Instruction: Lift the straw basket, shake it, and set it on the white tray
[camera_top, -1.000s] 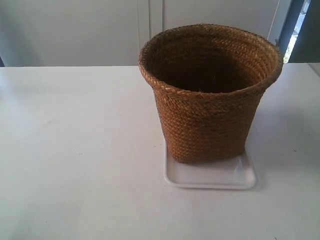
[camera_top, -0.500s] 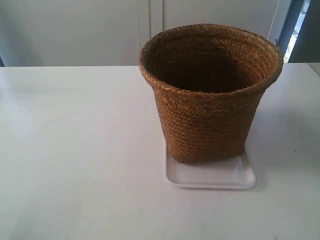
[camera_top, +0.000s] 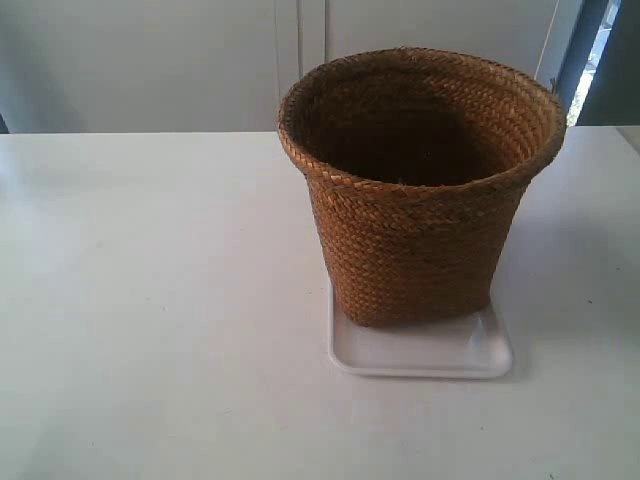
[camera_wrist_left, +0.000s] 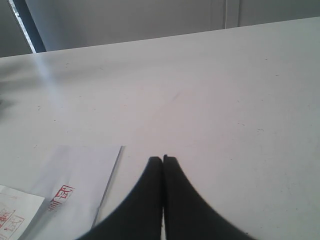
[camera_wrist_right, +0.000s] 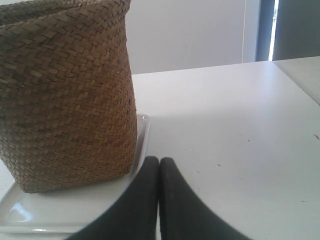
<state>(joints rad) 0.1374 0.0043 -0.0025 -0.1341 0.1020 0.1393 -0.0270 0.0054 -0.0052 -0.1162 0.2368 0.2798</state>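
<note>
Straw basket (camera_top: 415, 200) is standing upright on the white tray (camera_top: 420, 358), and the right gripper (camera_wrist_right: 159, 161) is hanging low beside it, its two black fingers pressing together on nothing, tips pointing along the tray's near edge. The left gripper (camera_wrist_left: 163, 160) is likewise sitting closed and empty, angling low over the white table (camera_top: 150, 300) (a sheet of paper (camera_wrist_left: 75, 182) with red print is lying near it). A bare strip of tray is showing in front of the basket's base.
</note>
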